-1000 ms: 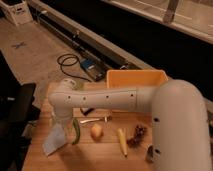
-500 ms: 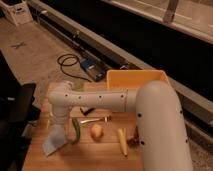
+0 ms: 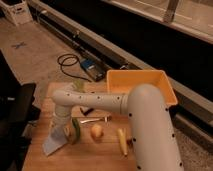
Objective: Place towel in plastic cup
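Observation:
My gripper [image 3: 61,131] hangs from the white arm over the left part of the wooden table [image 3: 90,157]. It is part open over the towel [image 3: 53,144], a pale grey-blue cloth that lies on the table. A curved, dark green item is just right of the gripper and lies on the table. The towel is beside the curved green item.
A round yellowish fruit [image 3: 96,131] and a banana [image 3: 121,140] lie right of the curved green item. A yellow bin [image 3: 141,85] stands at the back right. Dark utensils [image 3: 94,119] lie under the arm. A green item [image 3: 79,86] sits at the far edge.
The arm's large forearm segment has shifted in the view. The gripper has come down; the towel and the curved green item have stayed almost where they were.

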Controlling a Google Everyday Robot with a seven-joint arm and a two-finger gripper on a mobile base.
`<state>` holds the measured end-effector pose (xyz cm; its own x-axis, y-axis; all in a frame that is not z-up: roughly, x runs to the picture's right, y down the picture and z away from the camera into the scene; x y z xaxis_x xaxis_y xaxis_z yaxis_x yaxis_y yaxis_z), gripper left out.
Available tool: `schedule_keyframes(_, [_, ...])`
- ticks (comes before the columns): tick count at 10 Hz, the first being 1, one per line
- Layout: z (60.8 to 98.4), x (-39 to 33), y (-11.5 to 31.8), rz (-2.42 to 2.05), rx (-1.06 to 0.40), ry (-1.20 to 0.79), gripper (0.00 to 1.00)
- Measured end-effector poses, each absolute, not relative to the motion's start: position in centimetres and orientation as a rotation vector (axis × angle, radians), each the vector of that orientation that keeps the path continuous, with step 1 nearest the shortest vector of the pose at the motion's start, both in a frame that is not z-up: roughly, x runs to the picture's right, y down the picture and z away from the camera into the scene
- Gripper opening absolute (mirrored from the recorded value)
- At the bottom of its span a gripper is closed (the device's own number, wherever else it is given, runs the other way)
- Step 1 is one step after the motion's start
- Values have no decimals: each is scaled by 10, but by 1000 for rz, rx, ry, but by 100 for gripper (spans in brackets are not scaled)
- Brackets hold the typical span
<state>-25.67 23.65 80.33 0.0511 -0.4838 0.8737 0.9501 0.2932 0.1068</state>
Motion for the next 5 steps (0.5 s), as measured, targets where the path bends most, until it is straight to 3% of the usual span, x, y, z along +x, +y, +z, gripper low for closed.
schedule_keyframes(1, [806, -258, 236, -1181, -595, -1000, 58])
schedule_keyframes(5, [804, -255, 236, -1194, -599, -998, 15])
